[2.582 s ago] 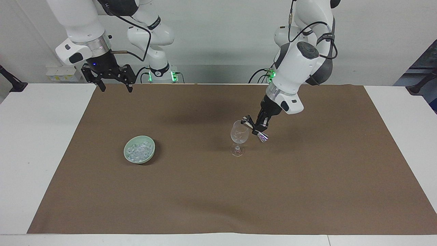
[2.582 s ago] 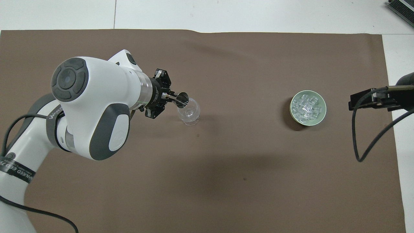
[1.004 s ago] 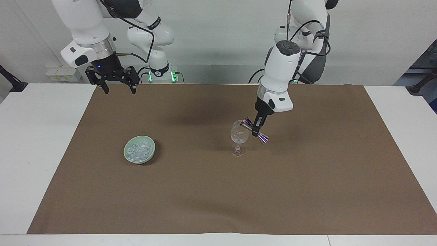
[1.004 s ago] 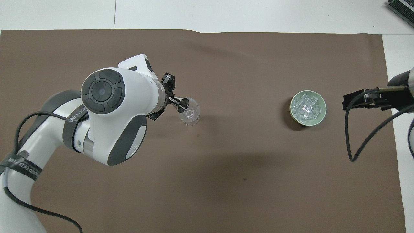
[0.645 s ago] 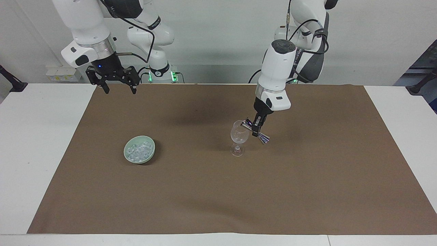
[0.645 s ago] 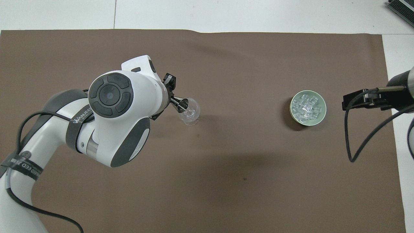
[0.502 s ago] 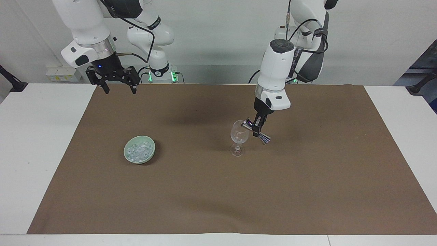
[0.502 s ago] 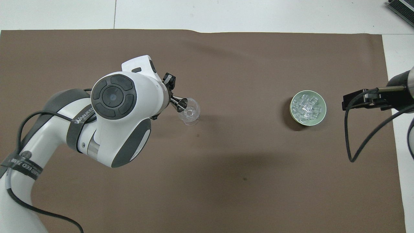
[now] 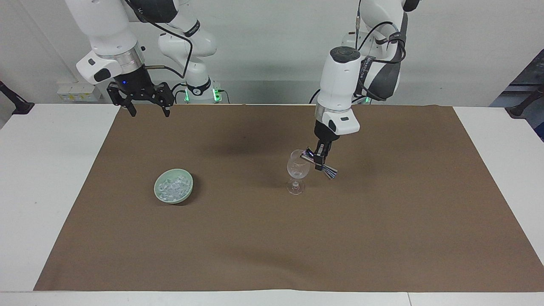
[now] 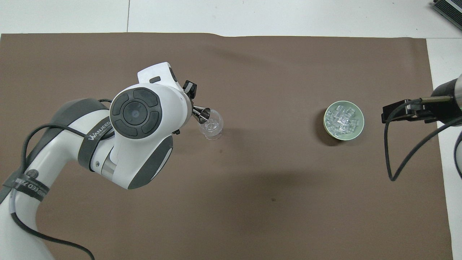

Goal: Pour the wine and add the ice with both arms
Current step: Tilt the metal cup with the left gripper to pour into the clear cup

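Note:
A clear stemmed wine glass [image 9: 298, 169] [image 10: 212, 127] stands upright near the middle of the brown mat. My left gripper [image 9: 319, 159] is shut on the waist of a shiny metal jigger [image 9: 328, 170] [image 10: 203, 115]. The jigger is tilted, with one end at the glass's rim. A pale green bowl [image 9: 174, 200] [image 10: 362, 121] holding the ice [image 9: 172, 187] [image 10: 343, 119] sits toward the right arm's end. My right gripper [image 9: 148, 111] hangs open and holds nothing, over the mat's right edge in the overhead view. No wine shows in the frames.
The brown mat [image 9: 272, 238] covers most of the white table [image 9: 51, 191]. The left arm's large wrist hides part of the mat beside the glass in the overhead view. A black cable [image 10: 400, 169] loops down from the right arm.
The left arm's wrist has swung more upright above the glass, while the jigger stays at the rim. The right gripper shifted slightly at first and has since stayed still.

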Controlling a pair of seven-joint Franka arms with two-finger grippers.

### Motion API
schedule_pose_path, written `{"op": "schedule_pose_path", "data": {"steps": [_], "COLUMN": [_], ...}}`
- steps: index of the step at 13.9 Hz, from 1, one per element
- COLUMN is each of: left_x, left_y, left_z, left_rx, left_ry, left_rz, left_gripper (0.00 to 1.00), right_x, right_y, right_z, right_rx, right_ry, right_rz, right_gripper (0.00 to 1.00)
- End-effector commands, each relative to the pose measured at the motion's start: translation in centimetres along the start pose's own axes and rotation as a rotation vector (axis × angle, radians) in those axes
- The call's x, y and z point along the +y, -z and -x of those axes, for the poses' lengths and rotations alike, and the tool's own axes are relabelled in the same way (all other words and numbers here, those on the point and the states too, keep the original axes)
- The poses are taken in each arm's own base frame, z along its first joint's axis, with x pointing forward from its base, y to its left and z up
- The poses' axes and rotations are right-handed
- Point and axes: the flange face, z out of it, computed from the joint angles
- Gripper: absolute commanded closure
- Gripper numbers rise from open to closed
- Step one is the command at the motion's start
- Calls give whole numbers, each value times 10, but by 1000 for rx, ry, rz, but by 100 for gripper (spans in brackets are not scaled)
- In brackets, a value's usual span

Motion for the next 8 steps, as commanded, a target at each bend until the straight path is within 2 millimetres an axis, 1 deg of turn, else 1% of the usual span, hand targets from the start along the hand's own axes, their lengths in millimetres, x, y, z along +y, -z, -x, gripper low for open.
{"op": "schedule_pose_path", "data": {"steps": [1, 8], "left_x": [3, 6], "left_y": [8, 12], "left_z": [6, 6], "left_rx": [42, 87], "left_ry": [-6, -48], "left_rz": [23, 44], "left_gripper": [100, 100], "right_x": [0, 1], "right_y": [0, 0], "right_z": [4, 4], "right_rx": [16, 16], "right_ry": [31, 34], "right_rz": [-25, -26], "right_gripper": [0, 0]}}
